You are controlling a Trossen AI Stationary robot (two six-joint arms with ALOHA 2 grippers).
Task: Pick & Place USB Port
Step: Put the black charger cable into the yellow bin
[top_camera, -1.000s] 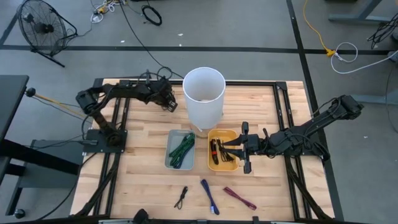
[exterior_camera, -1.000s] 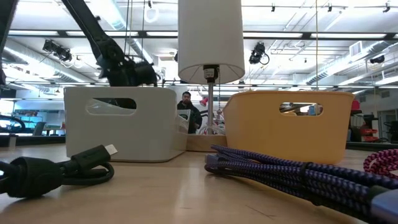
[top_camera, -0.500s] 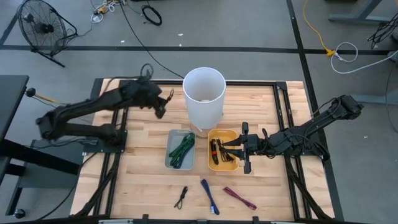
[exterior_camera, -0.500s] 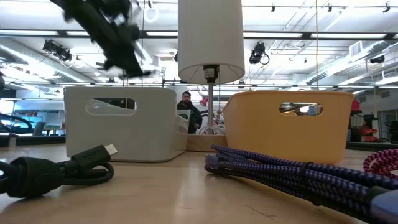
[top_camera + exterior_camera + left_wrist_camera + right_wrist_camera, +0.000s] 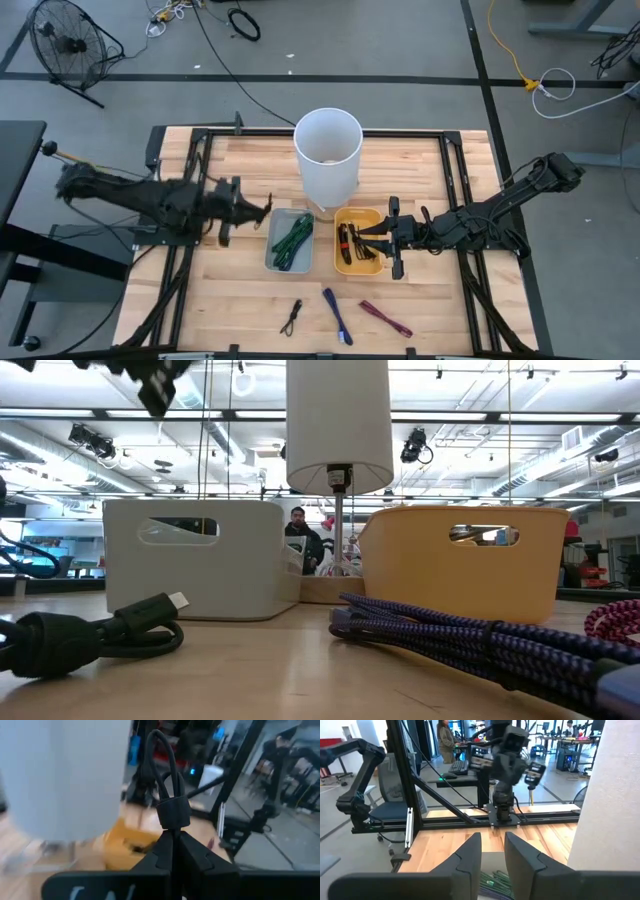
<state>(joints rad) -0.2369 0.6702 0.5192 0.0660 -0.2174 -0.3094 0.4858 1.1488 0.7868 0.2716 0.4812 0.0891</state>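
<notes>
Since 1 second ago your left gripper (image 5: 262,208) has swung from beside the white lampshade (image 5: 327,150) to just left of the grey bin (image 5: 291,240), pinching a black looped cable (image 5: 169,790). Your right gripper (image 5: 358,240), part-open and empty, sits over the yellow bin (image 5: 357,243).

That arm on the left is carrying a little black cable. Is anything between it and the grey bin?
Nothing visible stands in the way. The left gripper, shut on the black cable, is above bare table just beside the grey bin. The white cylinder stands farther back, off that path.
</notes>
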